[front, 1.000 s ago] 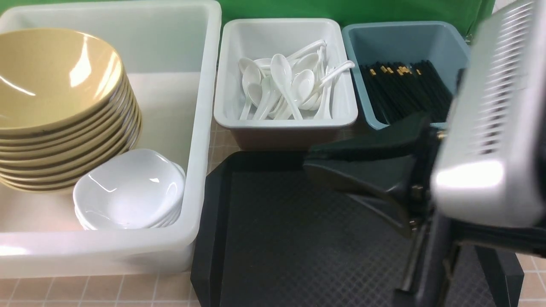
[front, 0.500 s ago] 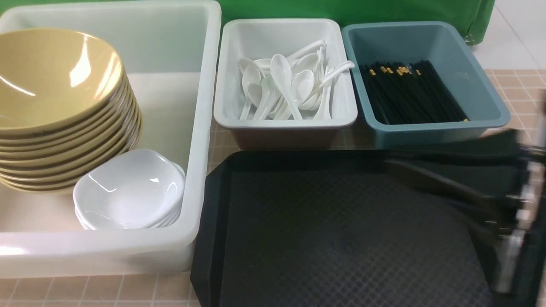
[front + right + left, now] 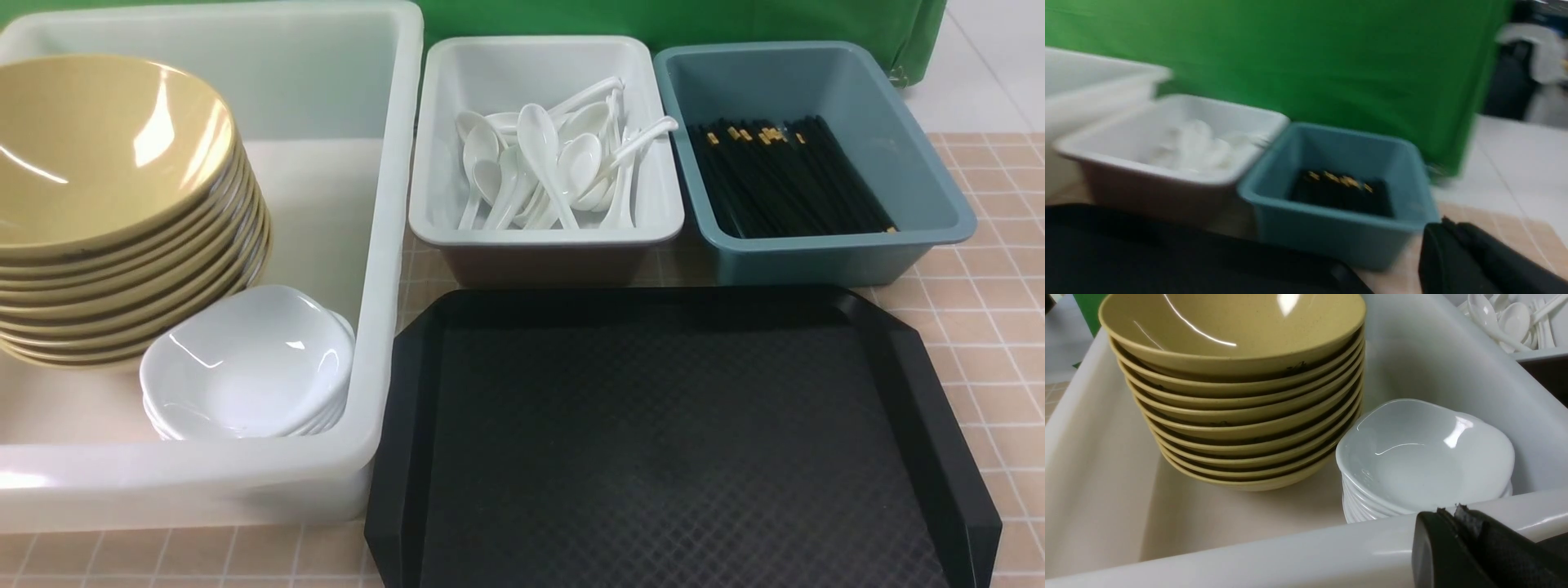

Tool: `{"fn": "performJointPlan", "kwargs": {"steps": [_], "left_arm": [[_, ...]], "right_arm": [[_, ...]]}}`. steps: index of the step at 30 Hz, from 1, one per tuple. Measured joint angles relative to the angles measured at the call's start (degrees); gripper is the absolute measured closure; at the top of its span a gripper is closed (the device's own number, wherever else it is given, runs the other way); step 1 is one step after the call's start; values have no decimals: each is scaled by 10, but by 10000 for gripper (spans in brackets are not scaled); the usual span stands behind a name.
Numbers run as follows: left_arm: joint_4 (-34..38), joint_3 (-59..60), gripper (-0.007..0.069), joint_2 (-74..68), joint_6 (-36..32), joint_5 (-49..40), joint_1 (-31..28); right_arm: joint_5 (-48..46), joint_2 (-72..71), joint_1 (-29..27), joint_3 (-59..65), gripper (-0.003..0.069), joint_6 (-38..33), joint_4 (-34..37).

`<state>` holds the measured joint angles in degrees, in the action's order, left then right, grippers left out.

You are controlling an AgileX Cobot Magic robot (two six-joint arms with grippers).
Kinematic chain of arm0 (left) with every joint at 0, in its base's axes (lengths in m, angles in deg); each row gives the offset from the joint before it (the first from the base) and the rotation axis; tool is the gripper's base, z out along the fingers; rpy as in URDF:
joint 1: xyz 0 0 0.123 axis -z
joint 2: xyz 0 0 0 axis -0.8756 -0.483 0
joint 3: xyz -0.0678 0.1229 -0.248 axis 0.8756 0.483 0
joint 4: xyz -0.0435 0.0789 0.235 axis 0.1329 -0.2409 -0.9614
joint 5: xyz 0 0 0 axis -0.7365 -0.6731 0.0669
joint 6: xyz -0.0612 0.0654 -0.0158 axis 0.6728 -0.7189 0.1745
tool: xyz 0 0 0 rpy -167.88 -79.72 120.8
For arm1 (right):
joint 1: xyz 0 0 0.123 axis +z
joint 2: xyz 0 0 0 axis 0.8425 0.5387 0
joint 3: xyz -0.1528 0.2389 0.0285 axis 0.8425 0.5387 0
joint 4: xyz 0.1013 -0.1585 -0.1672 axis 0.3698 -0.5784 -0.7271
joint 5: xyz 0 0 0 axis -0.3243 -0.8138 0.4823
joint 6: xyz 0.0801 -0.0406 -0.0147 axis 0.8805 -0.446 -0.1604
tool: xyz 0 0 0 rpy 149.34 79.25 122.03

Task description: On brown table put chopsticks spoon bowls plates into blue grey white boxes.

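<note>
text: none legible | labels: none | brands: none | numbers: none | signs: none

Front view: neither arm nor gripper in frame. Stack of yellow bowls (image 3: 106, 204) cut off at 9 o'clock edge. Large white box (image 3: 392, 245) cropped at 9 and 12 o'clock. Black tray (image 3: 678, 441) runs off at 6 o'clock. Small white plates (image 3: 249, 363): lower ones hidden under the top one, count unreadable. Spoons (image 3: 543, 163) overlap; number unclear.

Left wrist view: left gripper (image 3: 1478, 555) only partly visible, cropped at 5 o'clock; jaw state undeterminable. Grey box (image 3: 1535, 355) cropped at 2 o'clock.

Right wrist view: motion-blurred throughout. Spoons a white smear; chopsticks (image 3: 1339, 190) a dark mass with gold flecks. Right gripper (image 3: 1474, 261) cropped at 5 o'clock; jaw state unreadable.
</note>
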<state>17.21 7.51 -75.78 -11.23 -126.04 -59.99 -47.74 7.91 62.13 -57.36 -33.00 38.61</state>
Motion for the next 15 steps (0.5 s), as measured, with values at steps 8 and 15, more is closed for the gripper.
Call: {"fn": "performJointPlan", "kwargs": {"steps": [8,15], "left_arm": [[0,0,623,1,0,-1,0],[0,1,623,1,0,-2,0]], "right_arm": [[-121,-65,-75,51,622,100,-45],[-157,-65,-75,52,622,100,-45]]}}
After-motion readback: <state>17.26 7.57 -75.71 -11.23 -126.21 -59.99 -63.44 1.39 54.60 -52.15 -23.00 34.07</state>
